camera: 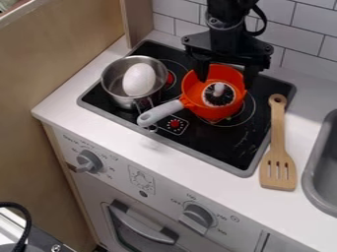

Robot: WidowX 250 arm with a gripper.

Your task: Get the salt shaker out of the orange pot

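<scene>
- Gripper (225,78): held above the orange pot, directed downward; fingers parted, one towards each side of the pot; nothing seen to be grasped. Whether the pot is touched cannot be told.
- Salt shaker (219,93): located inside the orange pot (191,89); a pale knob is noted at its centre, ringed by a dark and white part.
- Orange pot: placed on the right part of the black hob (227,151); its pale grey handle is directed towards the lower left of the view.
- Metal pot (116,93): placed on the hob's left part; a white egg (139,79) is contained.
- Wooden spatula (278,165): blade laid on the white counter (191,160), handle laid over the hob's right border.
- Grey sink (317,179): set into the counter, right of the spatula.
</scene>
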